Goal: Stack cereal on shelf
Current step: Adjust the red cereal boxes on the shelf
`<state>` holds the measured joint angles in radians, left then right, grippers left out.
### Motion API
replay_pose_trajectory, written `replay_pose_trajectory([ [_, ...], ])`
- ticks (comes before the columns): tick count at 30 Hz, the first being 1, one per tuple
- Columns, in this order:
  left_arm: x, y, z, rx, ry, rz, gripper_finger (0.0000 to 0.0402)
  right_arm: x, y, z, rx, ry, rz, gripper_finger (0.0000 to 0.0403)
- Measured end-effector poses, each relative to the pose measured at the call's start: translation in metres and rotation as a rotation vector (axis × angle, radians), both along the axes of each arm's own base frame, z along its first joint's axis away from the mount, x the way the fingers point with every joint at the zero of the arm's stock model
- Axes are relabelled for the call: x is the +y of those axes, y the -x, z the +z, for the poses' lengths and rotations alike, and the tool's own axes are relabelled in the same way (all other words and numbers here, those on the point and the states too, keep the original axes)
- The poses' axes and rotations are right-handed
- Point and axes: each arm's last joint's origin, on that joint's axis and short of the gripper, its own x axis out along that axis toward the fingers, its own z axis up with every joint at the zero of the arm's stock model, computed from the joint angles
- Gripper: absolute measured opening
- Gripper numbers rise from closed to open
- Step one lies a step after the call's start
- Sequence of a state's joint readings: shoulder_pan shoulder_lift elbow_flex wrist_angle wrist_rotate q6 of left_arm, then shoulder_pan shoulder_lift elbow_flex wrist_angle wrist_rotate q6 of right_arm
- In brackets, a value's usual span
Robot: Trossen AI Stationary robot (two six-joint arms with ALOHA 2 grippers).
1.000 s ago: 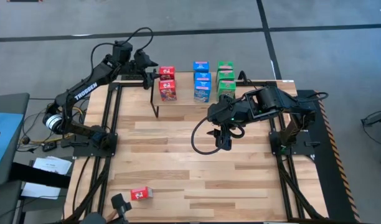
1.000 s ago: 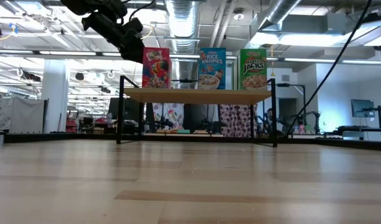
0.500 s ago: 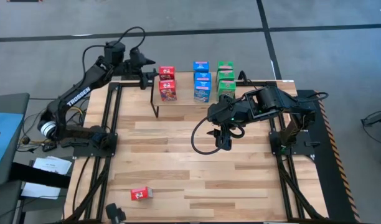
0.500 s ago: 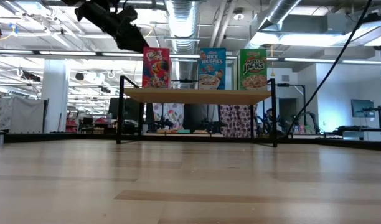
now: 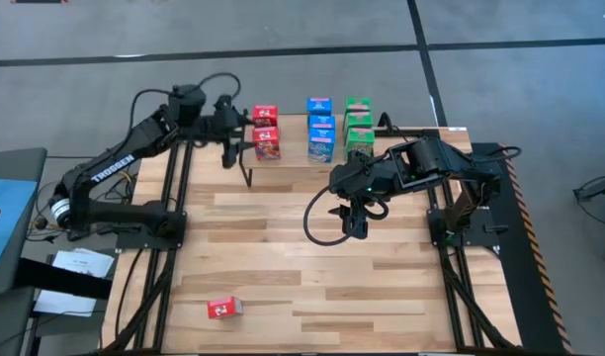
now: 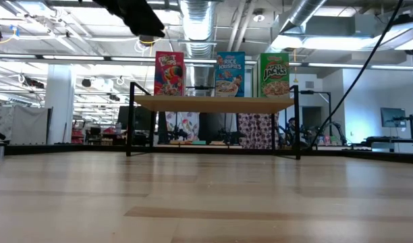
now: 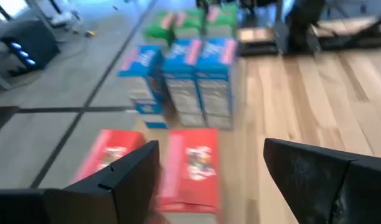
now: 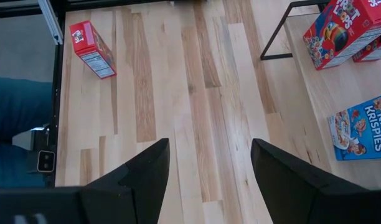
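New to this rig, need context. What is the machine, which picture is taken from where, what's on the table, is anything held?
Two dark robot arms work at a slatted wooden table. One picture looks down at a slant, one looks level across the tabletop, and one sits on each wrist. Red, blue and green cereal boxes stand on the small shelf; one red box lies alone near the table's front edge. The left gripper is beside the shelf's red boxes, open and empty. The right gripper hangs over mid-table, open, holding nothing.
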<state>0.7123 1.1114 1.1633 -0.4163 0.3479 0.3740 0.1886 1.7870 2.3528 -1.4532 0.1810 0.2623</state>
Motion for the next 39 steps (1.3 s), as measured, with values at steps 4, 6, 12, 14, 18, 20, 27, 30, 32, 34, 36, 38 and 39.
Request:
replay_pose_trajectory([
  [4, -0.019, -0.011, -0.007, 0.092, -0.012, -0.045, 0.0279, 0.0, 0.0, 0.0, 0.0, 0.0, 0.0, 0.025],
  [6, -0.028, -0.015, -0.01, 0.131, -0.024, -0.046, 0.0279, 0.0, 0.0, 0.0, 0.0, 0.0, 0.0, 0.025],
  [12, -0.048, -0.027, -0.026, 0.202, -0.016, -0.022, 0.0279, 0.0, 0.0, 0.0, 0.0, 0.0, 0.0, 0.025],
  [14, -0.052, -0.029, -0.034, 0.226, -0.012, -0.03, 0.0279, 0.0, 0.0, 0.0, 0.0, 0.0, 0.0, 0.025],
  [18, -0.059, -0.035, -0.053, 0.245, -0.006, -0.001, 0.0279, 0.0, 0.0, 0.0, 0.0, 0.0, 0.0, 0.025],
  [20, -0.06, -0.036, -0.061, 0.246, -0.004, 0.019, 0.0279, 0.0, 0.0, 0.0, 0.0, 0.0, 0.0, 0.025],
  [27, -0.06, -0.039, -0.077, 0.229, -0.012, 0.039, 0.0279, 0.0, 0.0, 0.0, 0.0, 0.0, 0.0, 0.025],
  [30, -0.059, -0.039, -0.086, 0.228, -0.008, 0.05, 0.0279, 0.0, 0.0, 0.0, 0.0, 0.0, 0.0, 0.025],
  [32, -0.058, -0.039, -0.089, 0.23, -0.006, 0.054, 0.0279, 0.0, 0.0, 0.0, 0.0, 0.0, 0.0, 0.025],
  [34, -0.057, -0.042, -0.091, 0.235, 0.002, 0.058, 0.0279, 0.0, 0.0, 0.0, 0.0, 0.0, 0.0, 0.025],
  [36, -0.055, -0.042, -0.094, 0.244, 0.005, 0.063, 0.0279, 0.0, 0.0, 0.0, 0.0, 0.0, 0.0, 0.025],
  [38, -0.053, -0.046, -0.094, 0.23, -0.004, 0.063, 0.0279, 0.0, 0.0, 0.0, -0.001, 0.0, 0.0, 0.025],
  [39, -0.052, -0.048, -0.096, 0.239, 0.0, 0.064, 0.0279, 0.0, 0.0, 0.0, 0.0, 0.0, 0.0, 0.025],
])
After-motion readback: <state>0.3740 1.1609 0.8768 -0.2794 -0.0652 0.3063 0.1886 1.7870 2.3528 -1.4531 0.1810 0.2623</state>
